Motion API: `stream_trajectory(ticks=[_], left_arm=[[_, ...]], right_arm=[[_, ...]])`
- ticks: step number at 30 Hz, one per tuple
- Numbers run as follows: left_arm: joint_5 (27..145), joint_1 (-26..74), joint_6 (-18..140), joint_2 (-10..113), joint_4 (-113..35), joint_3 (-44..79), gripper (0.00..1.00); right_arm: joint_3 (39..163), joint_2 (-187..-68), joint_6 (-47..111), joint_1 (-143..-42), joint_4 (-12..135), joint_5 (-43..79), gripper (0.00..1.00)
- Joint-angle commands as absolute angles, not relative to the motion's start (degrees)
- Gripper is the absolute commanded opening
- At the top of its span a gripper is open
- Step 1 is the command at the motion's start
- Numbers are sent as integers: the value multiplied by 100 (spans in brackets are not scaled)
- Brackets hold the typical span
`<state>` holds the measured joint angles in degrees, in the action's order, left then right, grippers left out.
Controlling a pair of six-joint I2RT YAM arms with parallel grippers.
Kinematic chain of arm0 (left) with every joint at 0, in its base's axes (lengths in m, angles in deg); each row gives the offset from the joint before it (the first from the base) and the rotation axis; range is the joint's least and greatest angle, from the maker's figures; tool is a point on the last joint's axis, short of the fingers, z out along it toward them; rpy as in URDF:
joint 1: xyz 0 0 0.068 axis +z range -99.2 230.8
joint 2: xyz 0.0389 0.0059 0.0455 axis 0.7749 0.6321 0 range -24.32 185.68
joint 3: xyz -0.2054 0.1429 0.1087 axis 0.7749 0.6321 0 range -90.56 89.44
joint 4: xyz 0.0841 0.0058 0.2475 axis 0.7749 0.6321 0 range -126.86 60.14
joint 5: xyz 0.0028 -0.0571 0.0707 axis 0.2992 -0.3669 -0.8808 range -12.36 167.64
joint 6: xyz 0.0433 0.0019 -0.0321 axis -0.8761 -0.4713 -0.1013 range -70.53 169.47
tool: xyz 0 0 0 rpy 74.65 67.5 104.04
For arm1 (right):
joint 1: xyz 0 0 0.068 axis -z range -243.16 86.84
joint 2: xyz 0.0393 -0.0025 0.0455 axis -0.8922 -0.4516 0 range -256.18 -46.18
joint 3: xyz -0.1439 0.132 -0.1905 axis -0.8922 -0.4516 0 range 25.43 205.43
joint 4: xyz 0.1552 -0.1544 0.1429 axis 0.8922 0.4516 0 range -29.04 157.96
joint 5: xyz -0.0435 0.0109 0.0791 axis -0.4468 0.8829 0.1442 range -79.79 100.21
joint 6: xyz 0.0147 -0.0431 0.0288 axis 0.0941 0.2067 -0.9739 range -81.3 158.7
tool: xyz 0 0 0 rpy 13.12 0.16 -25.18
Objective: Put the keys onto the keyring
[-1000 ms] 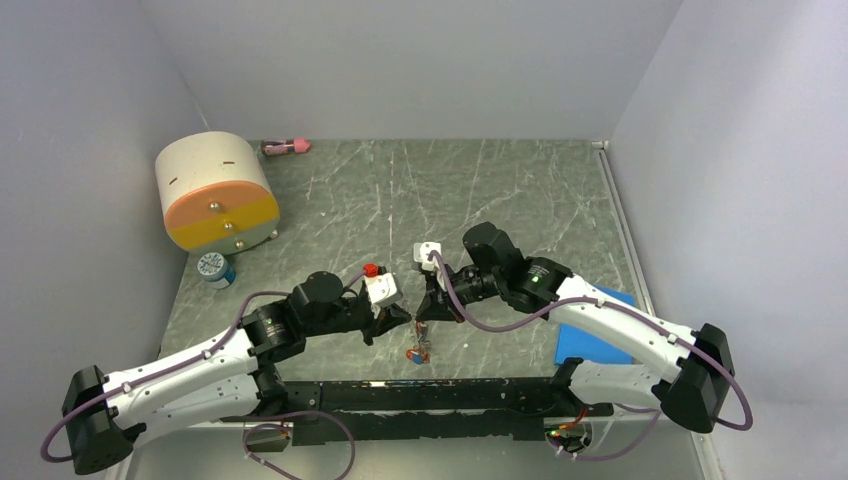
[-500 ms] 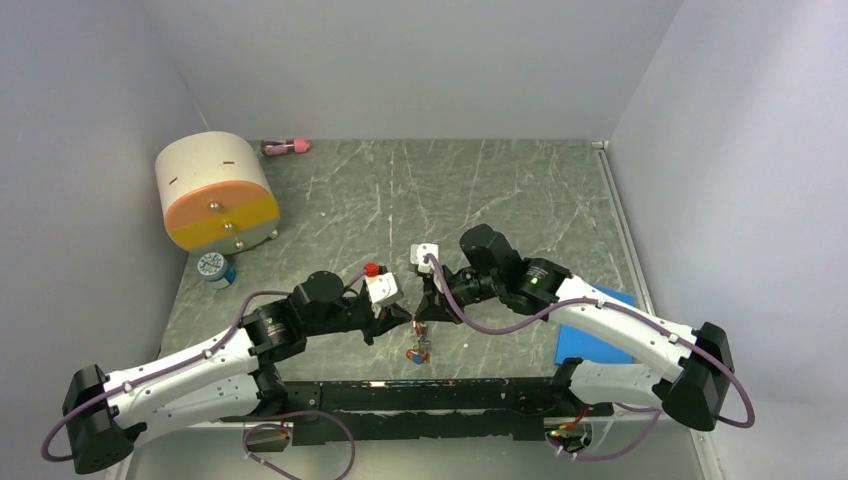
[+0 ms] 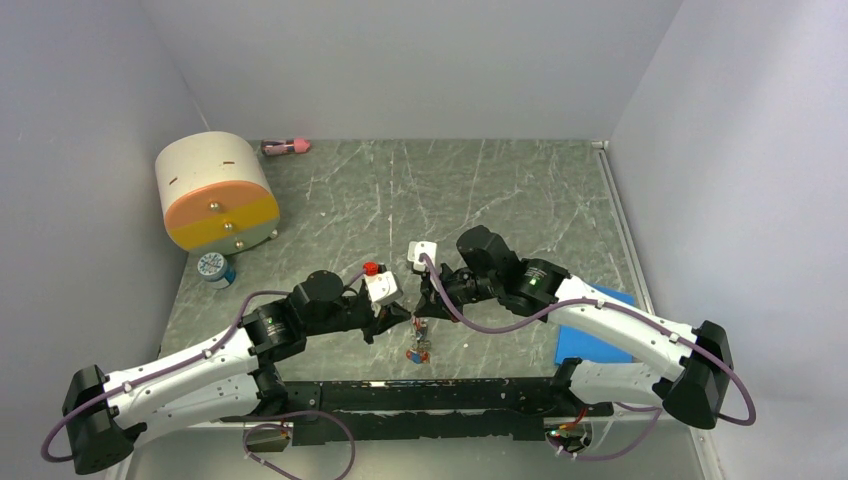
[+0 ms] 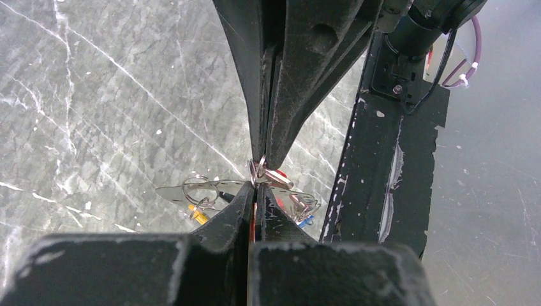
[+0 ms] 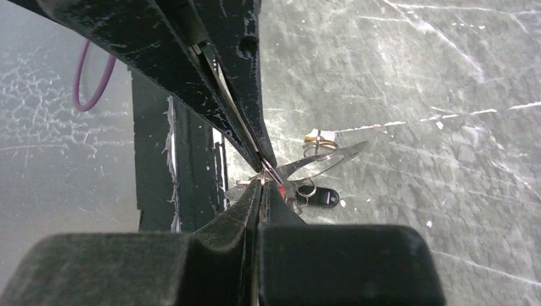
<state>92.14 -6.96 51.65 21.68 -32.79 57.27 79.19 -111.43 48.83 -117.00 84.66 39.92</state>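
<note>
So here's what we see: both arms meet nose to nose close to the middle of the desk's point(image 3: 520, 200) near edge; the left end effector point(image 3: 398, 320) and the right end effector point(image 3: 422, 312) are both clenched, tips practically touching each other.

From the left wrist view, a thin loop of the keyring point(image 4: 258, 168) sits right at the tip of the right arm's fingers point(image 4: 300, 76), so we read that one as pinching the keyring; a red key point(image 4: 277, 176) pokes out just beside the loop, and a red sliver runs into the seam of the left arm's own fingers point(image 4: 223, 220), so we read the left one as clamped on the red key. It's tight in there, so we say that loosely.

The rest of the keys point(image 3: 417, 348) sit as a little bunch just under the two tips, toward the near edge; we can't tell if the bunch touches the desk. In the right wrist view a pale flat plate point(image 5: 322, 158) spreads out behind the tips, with a black fob point(image 5: 325, 197) just beside it.

Other stuff on the desk: a cream-and-orange drum point(image 3: 215, 190) in the far left corner; a pink thing point(image 3: 285, 147) at the far edge; a small jar point(image 3: 215, 268) by the left edge; a blue pad point(image 3: 590, 340) toward the right edge, partly under the right arm.
</note>
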Motion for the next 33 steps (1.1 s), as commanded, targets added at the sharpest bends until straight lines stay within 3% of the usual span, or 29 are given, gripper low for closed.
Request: stream_trajectory(ticks=[1,16,33], left_arm=[[9388,-722,5180,2143,-3364,5501,3],[9421,-721,5203,2071,-3329,5508,3],[9420,-721,5255,2029,-3385,5586,3]], right_arm=[[8046,-11024,4784,-11710,8261,3457,0],[7958,-10979,4521,-11697,8104,3101,0],[8208,-11093,4854,-11738,8178,4102,0]])
